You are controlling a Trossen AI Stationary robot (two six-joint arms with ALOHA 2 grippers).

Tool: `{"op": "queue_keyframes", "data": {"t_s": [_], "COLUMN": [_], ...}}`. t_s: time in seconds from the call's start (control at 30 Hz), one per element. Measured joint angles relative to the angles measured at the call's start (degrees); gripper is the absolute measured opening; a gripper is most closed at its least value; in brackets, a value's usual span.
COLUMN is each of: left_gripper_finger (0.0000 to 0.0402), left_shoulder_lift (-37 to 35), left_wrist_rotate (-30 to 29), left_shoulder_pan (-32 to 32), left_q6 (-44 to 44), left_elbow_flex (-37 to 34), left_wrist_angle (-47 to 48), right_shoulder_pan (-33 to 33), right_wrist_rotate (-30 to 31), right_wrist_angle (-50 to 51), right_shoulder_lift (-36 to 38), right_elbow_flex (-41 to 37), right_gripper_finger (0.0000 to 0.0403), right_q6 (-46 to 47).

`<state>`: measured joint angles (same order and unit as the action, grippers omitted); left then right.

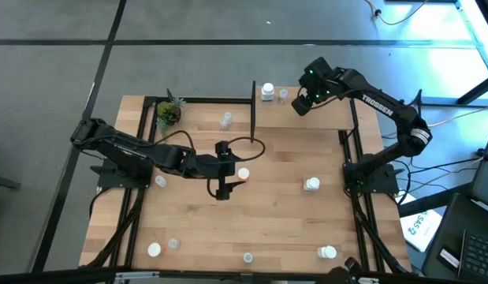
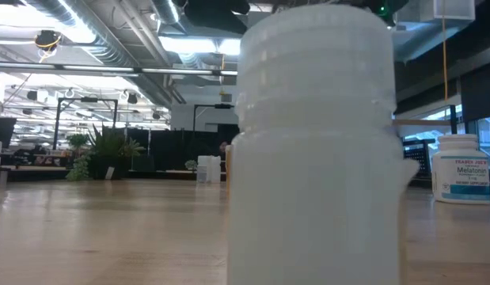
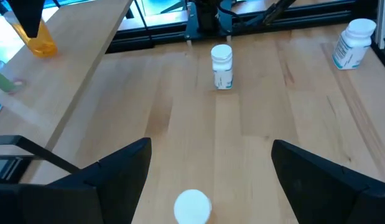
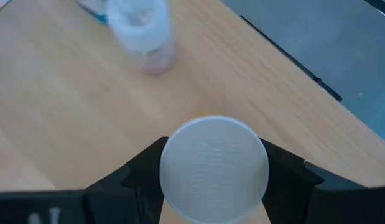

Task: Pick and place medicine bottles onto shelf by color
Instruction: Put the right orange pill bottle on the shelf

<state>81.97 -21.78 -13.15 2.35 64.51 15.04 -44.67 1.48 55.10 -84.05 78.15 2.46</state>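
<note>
So near the middle of the table the left gripper (image 3: pixel 208 180) hangs wide open over a small white-capped bottle (image 1: pixel 242 174), nothing grabbed yet. Next move, I'd guess: drop down and squeeze it. Farther back on the right, the right gripper (image 4: pixel 214 171) is clamped round a white-capped bottle (image 4: pixel 214 168) above the shelf (image 4: pixel 68 124), beside two bottles (image 1: pixel 268 92) already there.
</note>
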Motion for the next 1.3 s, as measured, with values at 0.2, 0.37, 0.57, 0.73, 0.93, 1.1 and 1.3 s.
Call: {"op": "queue_keyframes", "data": {"t_s": [0.2,0.37,0.57,0.73,0.93,1.1,1.3], "left_gripper_finger": [0.0327,0.0327,0.0327,0.0327,0.0327,0.0327,0.0327], "left_shoulder_lift": [0.0,0.0,0.0,0.0,0.0,0.0,0.0], "left_wrist_rotate": [-0.1,-1.4,-5.3,-5.6,-5.8,-6.2,-6.4], "left_shoulder_pan": [0.0,0.0,0.0,0.0,0.0,0.7,2.2], "left_q6": [0.0,-1.3,-2.4,-3.0,-3.3,-4.6,-4.6], "left_elbow_flex": [0.0,0.0,0.0,0.0,0.0,0.0,0.0], "left_wrist_angle": [0.0,0.0,0.0,0.0,0.4,0.9,0.9], "right_shoulder_pan": [-0.2,-0.2,-0.2,-0.2,-0.2,-0.2,-0.2], "right_wrist_rotate": [0.3,0.3,0.3,0.4,0.4,0.4,0.5], "right_wrist_angle": [-1.6,-2.9,-3.1,-3.1,-3.1,-3.1,-3.1], "right_shoulder_lift": [0.0,0.0,0.0,0.0,0.0,0.0,0.0], "right_elbow_flex": [0.0,0.0,0.0,0.0,0.0,0.0,0.0], "right_gripper_finger": [0.0210,0.0210,0.0210,0.0210,0.0210,0.0210,0.0210], "right_q6": [0.0,-0.2,-0.1,0.0,0.0,-1.7,-2.6]}}
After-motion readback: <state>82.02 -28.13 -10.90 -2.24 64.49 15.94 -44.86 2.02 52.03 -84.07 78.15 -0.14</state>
